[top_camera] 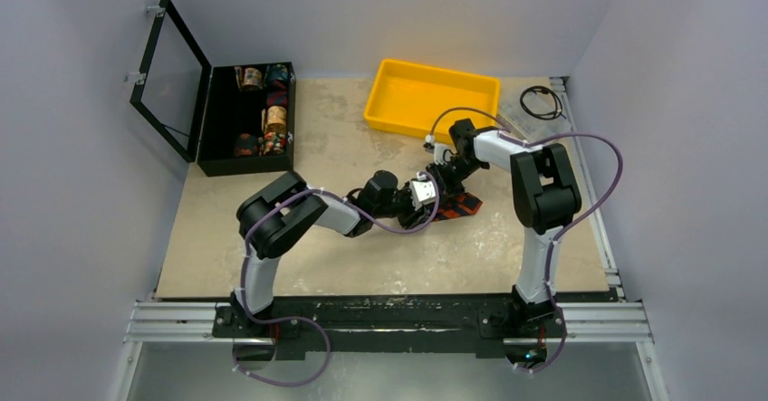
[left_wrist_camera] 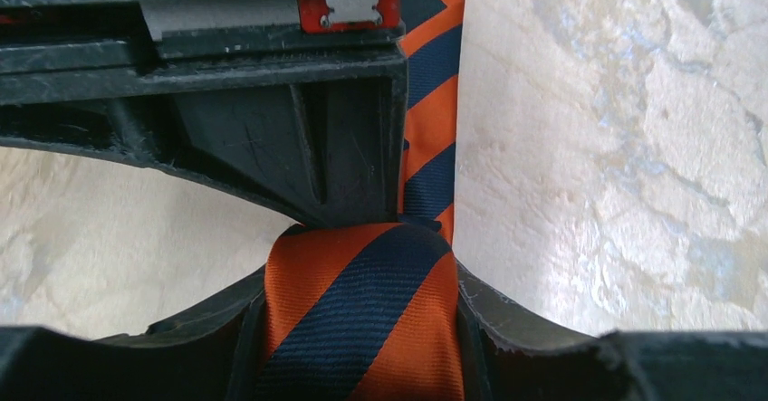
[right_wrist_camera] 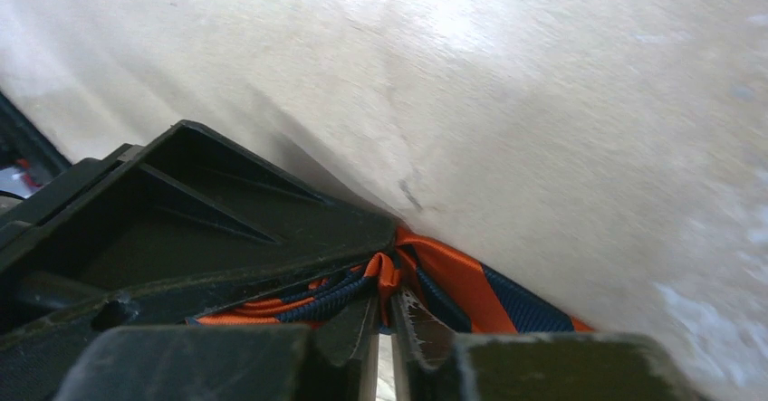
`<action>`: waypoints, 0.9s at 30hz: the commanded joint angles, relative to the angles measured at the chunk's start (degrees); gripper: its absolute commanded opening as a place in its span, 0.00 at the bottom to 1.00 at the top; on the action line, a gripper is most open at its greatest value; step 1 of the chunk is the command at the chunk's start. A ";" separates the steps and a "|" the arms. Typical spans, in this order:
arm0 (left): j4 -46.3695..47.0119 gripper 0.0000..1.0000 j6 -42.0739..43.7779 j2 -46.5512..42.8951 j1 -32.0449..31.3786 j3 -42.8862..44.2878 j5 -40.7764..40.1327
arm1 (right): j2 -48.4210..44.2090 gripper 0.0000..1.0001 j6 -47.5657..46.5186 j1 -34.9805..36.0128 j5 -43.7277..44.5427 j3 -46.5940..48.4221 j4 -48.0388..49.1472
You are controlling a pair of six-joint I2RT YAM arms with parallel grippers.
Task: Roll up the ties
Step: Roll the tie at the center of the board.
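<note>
Top external: left hand [top_camera: 424, 195], right hand [top_camera: 449, 182] both tight on the tie [top_camera: 462, 206], open table [top_camera: 362, 256] around.

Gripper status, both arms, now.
Left gripper: closed, pinching the striped tie.
Right gripper: closed on a bunched fold of the same tie.

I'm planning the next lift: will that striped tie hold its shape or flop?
Probably floppy: the striped tie bunches and folds where the right gripper pinches it. Likely light, being thin fabric bent over inside the left gripper. Its smooth weave may slip.
</note>
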 commanded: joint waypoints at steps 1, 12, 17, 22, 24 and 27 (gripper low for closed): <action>-19.17 0.01 6.14 -2.69 0.38 -0.91 -2.76 | 2.17 0.23 -4.63 -0.17 -0.48 1.91 2.93; -36.31 0.00 12.82 -1.20 1.47 5.30 -1.63 | -0.31 0.47 -14.75 -10.25 -12.61 8.83 -10.24; -42.93 0.00 14.06 -0.10 1.47 9.42 -2.23 | -3.46 0.60 -10.86 -10.00 -20.02 5.75 -9.58; -46.72 0.00 14.47 1.03 1.43 12.42 -3.01 | -2.96 0.60 -7.79 -7.96 -21.75 1.31 -7.90; -47.35 0.00 14.59 1.36 1.35 12.90 -3.22 | -2.88 0.60 -6.78 -7.37 -22.19 0.06 -6.93; -47.49 0.00 14.74 1.52 1.29 13.10 -3.23 | -2.54 0.57 -5.81 -6.78 -22.01 -1.14 -5.29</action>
